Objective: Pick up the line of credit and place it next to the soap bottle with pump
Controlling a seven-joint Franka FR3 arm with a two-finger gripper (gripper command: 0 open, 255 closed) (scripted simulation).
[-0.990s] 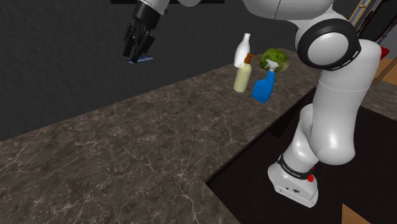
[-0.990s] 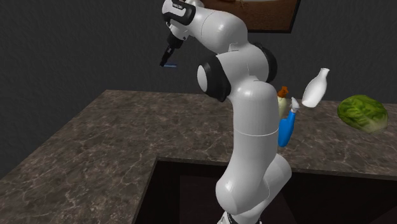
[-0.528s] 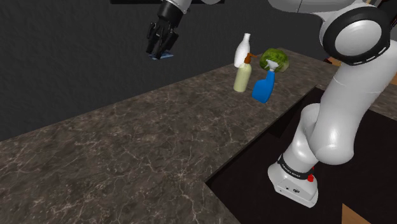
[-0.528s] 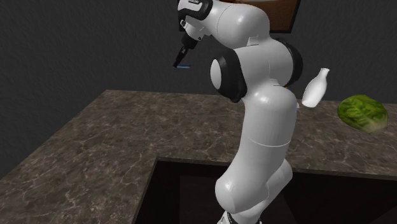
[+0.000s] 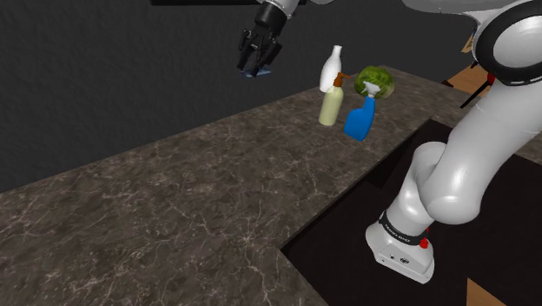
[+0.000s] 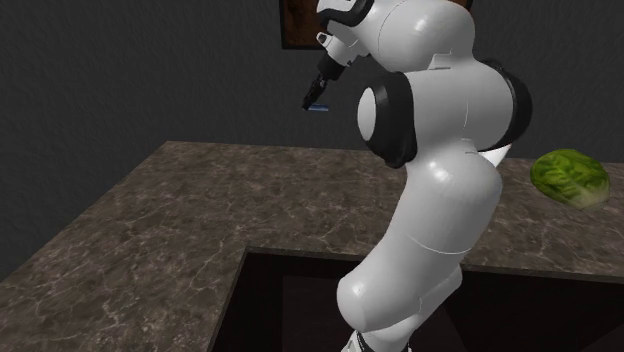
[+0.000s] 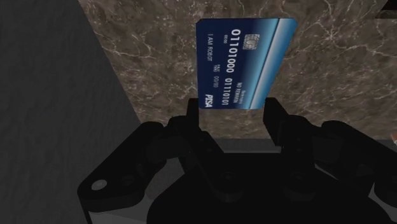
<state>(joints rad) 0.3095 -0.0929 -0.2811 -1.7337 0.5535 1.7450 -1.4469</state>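
Note:
A dark blue credit card with white numbers is clasped by its lower edge between my black fingers. My gripper is shut on the card and hangs high above the back of the dark marble counter, close to the dark wall. The soap bottle with pump, pale yellow with a brown pump, stands on the counter lower down, toward the shoulder view's right of the gripper. In the second exterior view the gripper holds the card above the counter's far edge.
A white bottle stands just behind the soap bottle, a blue spray bottle is beside it and a green lettuce lies further back. The counter is cut out around the stand. A dark wall backs the counter.
The arm has swung toward the shoulder view's right, carrying the card in the air from over the middle of the counter nearer to the bottles. The grip has stayed the same.

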